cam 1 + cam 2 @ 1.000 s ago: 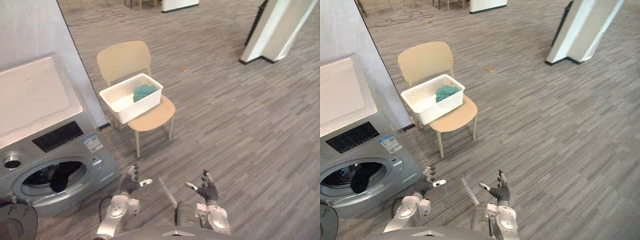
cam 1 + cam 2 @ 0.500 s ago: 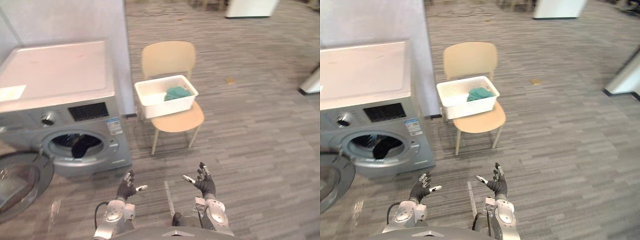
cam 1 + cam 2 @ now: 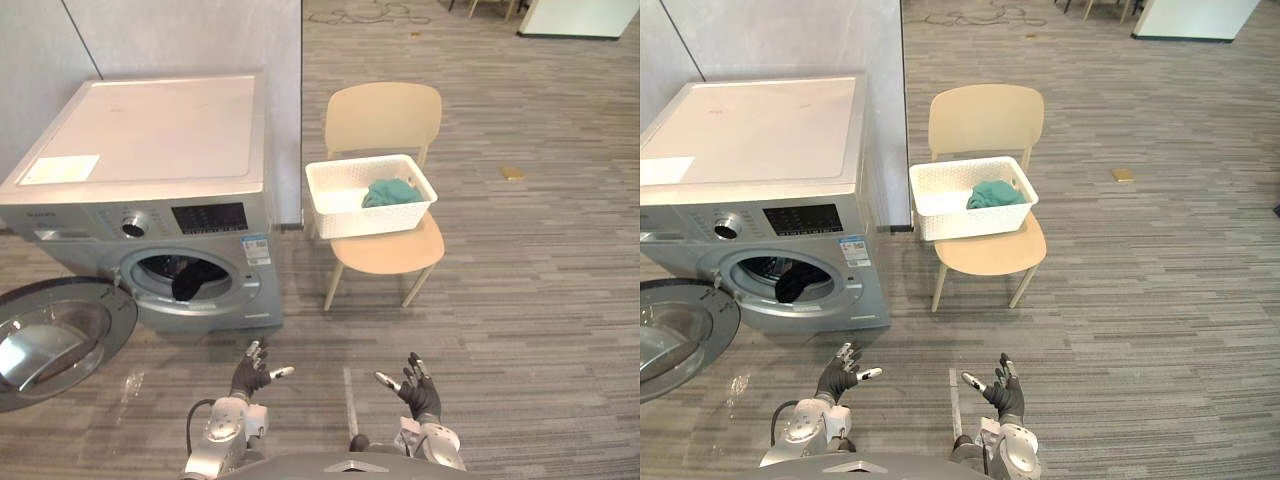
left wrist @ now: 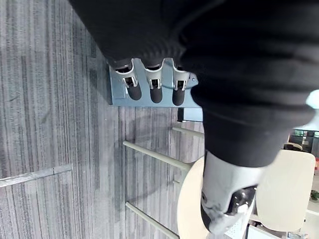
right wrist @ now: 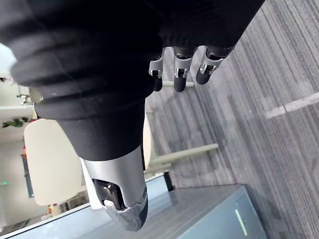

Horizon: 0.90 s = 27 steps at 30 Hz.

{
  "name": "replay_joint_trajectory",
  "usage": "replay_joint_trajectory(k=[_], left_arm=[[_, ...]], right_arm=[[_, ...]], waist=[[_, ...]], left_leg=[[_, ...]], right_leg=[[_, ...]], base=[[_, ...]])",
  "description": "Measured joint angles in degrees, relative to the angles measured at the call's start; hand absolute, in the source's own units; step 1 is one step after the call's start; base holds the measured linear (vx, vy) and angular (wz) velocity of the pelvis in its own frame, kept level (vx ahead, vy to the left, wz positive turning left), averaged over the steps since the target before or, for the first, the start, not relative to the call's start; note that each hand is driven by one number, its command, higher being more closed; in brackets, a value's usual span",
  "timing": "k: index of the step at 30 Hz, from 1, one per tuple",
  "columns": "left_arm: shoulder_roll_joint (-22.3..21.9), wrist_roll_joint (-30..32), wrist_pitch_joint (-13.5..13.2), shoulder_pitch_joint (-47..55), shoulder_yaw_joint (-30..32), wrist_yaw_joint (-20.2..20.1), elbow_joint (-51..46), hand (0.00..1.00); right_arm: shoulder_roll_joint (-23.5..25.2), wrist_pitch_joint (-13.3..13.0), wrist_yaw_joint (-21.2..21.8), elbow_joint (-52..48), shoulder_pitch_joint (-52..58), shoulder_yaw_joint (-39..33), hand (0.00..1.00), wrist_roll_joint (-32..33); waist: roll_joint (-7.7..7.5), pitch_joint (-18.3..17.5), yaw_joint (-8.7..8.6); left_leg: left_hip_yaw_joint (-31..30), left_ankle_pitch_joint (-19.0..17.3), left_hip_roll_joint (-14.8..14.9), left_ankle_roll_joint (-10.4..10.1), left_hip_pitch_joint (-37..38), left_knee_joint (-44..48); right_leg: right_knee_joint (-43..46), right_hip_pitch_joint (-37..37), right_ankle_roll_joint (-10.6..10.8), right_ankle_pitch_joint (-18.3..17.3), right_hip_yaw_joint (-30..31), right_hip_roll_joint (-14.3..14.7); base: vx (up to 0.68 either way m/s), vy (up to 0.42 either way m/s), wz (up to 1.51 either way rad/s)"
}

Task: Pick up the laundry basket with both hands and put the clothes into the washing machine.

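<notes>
A white laundry basket with a teal garment in it rests on a beige chair. To its left stands a grey washing machine; its round door lies swung open and dark clothes show in the drum. My left hand and right hand are both open and empty, held low over the floor well in front of the chair, apart from the basket. The chair's legs show past my left hand in the left wrist view.
A grey wall panel rises behind the washer. A small brown scrap lies on the floor right of the chair. A pale strip of tape marks the floor between my hands. Open wood-pattern floor stretches to the right.
The whole picture has shifted: the camera turned, so washer, chair and basket now sit more squarely ahead. My hands stay open and low, with nothing taken hold of.
</notes>
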Motion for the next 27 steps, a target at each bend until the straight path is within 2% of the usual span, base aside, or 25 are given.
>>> replay_joint_trajectory(k=[1,6,7,9,11,14,16,17,19,20,21,22,23,24,25,26,27], left_arm=[[-0.1,0.0,0.0,1.4,-0.7,-0.1,0.0,0.00],[-0.1,0.1,0.0,1.4,-0.4,-0.1,0.0,0.00],[-0.3,0.2,0.0,1.4,0.4,0.0,-0.3,0.00],[-1.1,0.5,0.0,1.2,2.5,0.1,-1.5,0.00],[-1.5,0.6,0.0,0.2,5.0,1.2,-3.1,0.00],[-2.9,1.1,0.0,-2.6,8.5,2.5,-4.9,0.00],[-3.6,1.7,0.0,-6.4,12.6,4.0,-6.6,0.00],[-3.3,2.0,0.1,-8.2,13.8,4.3,-6.9,0.00],[-2.7,2.9,0.2,-9.9,13.5,4.9,-7.4,0.00],[-2.9,2.9,0.2,-9.7,13.8,5.0,-7.8,0.00],[-2.9,2.9,0.2,-9.7,14.1,5.1,-7.8,0.00],[-3.0,2.9,0.3,-9.5,16.0,5.1,-7.8,0.00],[-2.7,3.0,0.4,-8.7,17.7,5.4,-7.8,0.00],[-2.7,3.0,0.4,-8.5,18.6,5.6,-7.8,0.00],[-2.4,3.5,0.4,-8.5,19.5,5.8,-7.8,0.00],[-2.2,4.1,0.4,-8.4,20.3,5.8,-7.8,0.00],[-2.1,4.1,0.5,-8.3,20.4,5.8,-7.7,0.00]], right_arm=[[-0.2,0.0,1.1,2.1,0.3,2.1,0.00,-0.1],[-0.2,0.0,1.1,2.1,0.2,1.9,0.00,-0.1],[-0.3,0.0,1.2,2.1,0.1,1.8,0.00,-0.1],[-0.3,0.0,1.3,2.0,-0.7,0.8,0.00,0.0],[-0.3,0.0,1.4,2.0,-1.4,-2.1,0.00,0.2],[-0.7,0.0,1.4,1.1,-3.4,-4.9,0.00,2.6],[-0.9,-0.2,1.6,-1.6,-6.9,-6.8,0.00,5.1],[-0.7,-0.3,1.6,-2.8,-8.7,-7.2,0.00,6.0],[-0.3,-0.3,1.6,-4.8,-8.2,-8.3,0.00,7.6],[0.4,-0.3,1.6,-6.3,-7.5,-8.4,0.00,8.6],[0.6,-0.3,1.6,-6.9,-7.1,-7.7,0.00,8.7],[0.8,-0.3,2.2,-7.1,-7.2,-6.7,0.00,8.7],[0.8,-0.3,2.7,-7.2,-7.3,-6.1,0.00,8.4],[0.8,-0.3,2.9,-7.4,-7.7,-6.1,0.00,8.3],[0.8,-0.3,3.4,-8.3,-8.4,-6.1,0.00,7.4],[0.7,-0.6,3.8,-9.2,-8.9,-5.6,0.00,6.1],[0.6,-0.8,3.8,-9.2,-8.9,-5.3,0.00,6.1]], waist=[[-0.69,-1.7,-0.91],[-1.14,-1.8,-0.90],[-0.65,-2.6,-0.89],[-0.67,-2.8,-1.01],[-0.80,-1.3,-1.40],[-0.91,2.6,-1.62],[-0.82,5.0,-2.16],[-0.77,6.6,-2.97],[-0.31,8.1,-4.16],[-0.14,8.2,-3.81],[0.09,8.3,-3.35],[-0.09,8.3,-2.94],[-0.06,8.2,-2.82],[-0.26,8.1,-2.48],[-0.67,7.9,-1.82],[-0.90,7.7,-0.89],[-0.93,7.7,-0.75]], left_leg=[[-0.5,3.3,-1.1,0.3,1.6,-4.1],[0.1,3.1,-1.0,0.3,0.7,-4.1],[0.7,2.8,-1.0,0.4,-0.7,-4.0],[1.9,2.7,-0.9,0.3,-3.4,-4.0],[3.2,2.3,-1.0,0.7,-5.4,-2.4],[5.1,-1.1,-0.6,1.1,-9.0,5.4],[9.6,-4.6,0.3,2.0,-14.7,12.2],[12.0,-6.5,1.0,2.7,-16.9,15.4],[12.9,-9.1,1.9,3.6,-17.8,19.3],[14.7,-9.2,2.7,3.9,-16.6,19.2],[15.7,-9.2,3.2,3.9,-15.6,19.1],[18.6,-9.2,4.4,3.9,-14.3,20.3],[20.5,-9.2,5.6,4.1,-13.8,21.9],[21.6,-9.3,6.5,4.2,-13.5,22.4],[23.9,-9.3,8.2,4.2,-12.9,23.4],[27.4,-9.8,11.0,3.0,-11.5,24.7],[28.0,-9.9,11.6,2.4,-11.0,25.0]], right_leg=[[-9.5,4.1,1.3,5.3,-0.5,0.2],[-9.4,2.8,1.1,5.0,-0.2,0.2],[-9.2,0.8,0.9,4.9,0.4,0.2],[-8.4,-2.3,0.9,4.9,1.7,0.3],[-6.4,-5.3,0.9,4.6,2.9,-0.3],[-2.7,-8.7,1.1,4.9,5.4,-1.2],[-2.1,-13.9,1.8,6.9,9.1,-1.8],[-2.3,-15.3,2.6,7.7,10.4,-2.2],[-1.4,-15.4,2.9,7.8,11.1,-2.5],[0.8,-16.0,2.5,6.9,11.7,-2.5],[3.5,-16.4,1.6,5.5,10.7,-2.9],[8.3,-16.1,0.5,2.9,6.3,-4.9],[9.9,-14.8,0.0,1.9,2.3,-7.3],[10.2,-13.9,-0.1,1.6,0.0,-8.3],[10.2,-12.7,-0.6,1.0,-5.2,-9.9],[9.5,-10.9,1.8,-0.4,-11.6,-10.4],[9.1,-10.6,3.0,-0.8,-11.9,-9.8]], base=[[0.00,0.000,0.00],[0.00,0.000,-0.04],[-0.02,0.004,-0.21],[-0.01,0.002,-0.28],[0.03,0.022,-0.22],[0.01,0.051,-0.46],[-0.08,0.094,-0.81],[-0.09,0.121,-0.57],[-0.06,0.152,-0.31],[0.01,0.151,-0.38],[0.12,0.147,-0.60],[0.16,0.088,-0.66],[0.14,0.022,-0.69],[0.06,-0.123,-0.74],[0.08,-0.265,-0.99],[0.11,-0.300,-0.91],[0.14,-0.385,-1.10]])
